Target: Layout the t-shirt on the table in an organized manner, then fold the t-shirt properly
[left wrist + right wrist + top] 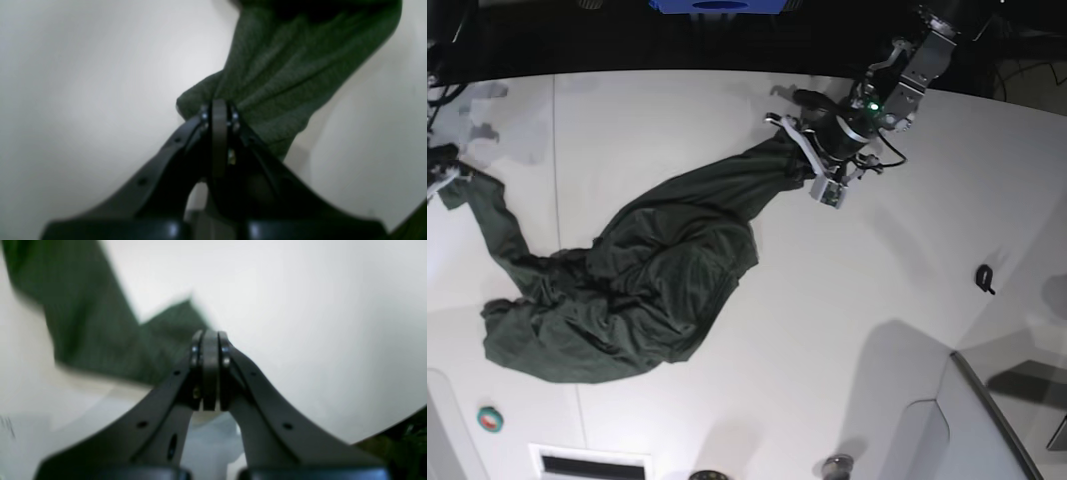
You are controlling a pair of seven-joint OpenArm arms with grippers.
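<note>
Left arm pose: the arm is reached in from the far edge of the counter (907, 300) and angled down toward the shirt's far end, as seen in the base view.
Left fingers (219, 110): pressed fully together, with a bunched end of the t-shirt (283, 73) pinched between them.
Right arm pose: only its tip is seen at the edge of the base view, at the shirt's opposite end.
Right fingers (209, 343): closed flat against each other; green cloth lies just behind them, but whether any is caught cannot be told.
T-shirt position: stretched across the counter between the two sets of fingers, with a crumpled heap sagging in the middle.
Hidden or unclear: the right wrist view is blurred; the right arm is cut off by the base frame; collar and sleeves cannot be picked out in the folds.
</note>
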